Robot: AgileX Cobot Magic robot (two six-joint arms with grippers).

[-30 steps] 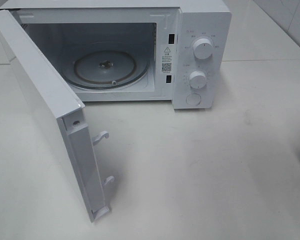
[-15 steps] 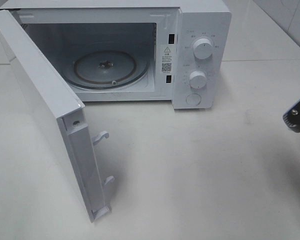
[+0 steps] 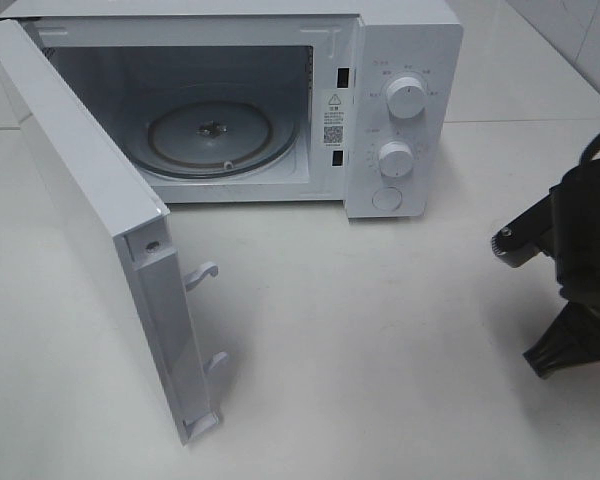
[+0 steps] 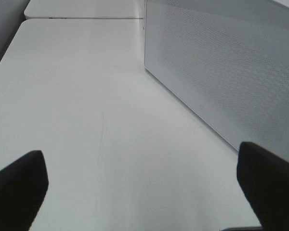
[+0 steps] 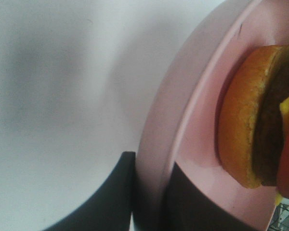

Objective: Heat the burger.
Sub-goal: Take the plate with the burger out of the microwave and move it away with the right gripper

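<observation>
A white microwave (image 3: pixel 280 100) is seen at upper centre of the high view, its door (image 3: pixel 90 220) swung wide at left, and a glass turntable (image 3: pixel 220 135) is shown inside. Two knobs (image 3: pixel 407 98) are set on the panel. The right arm (image 3: pixel 570 270) is seen at the right edge, over the table (image 3: pixel 400 350).

In the right wrist view the right gripper (image 5: pixel 149 192) is clamped on the rim of a pink plate (image 5: pixel 192 110). The burger (image 5: pixel 260 120) is carried on that plate, at the frame's right.

In the left wrist view the left gripper (image 4: pixel 139 192) is spread wide, nothing held, with the microwave side at upper right.
</observation>
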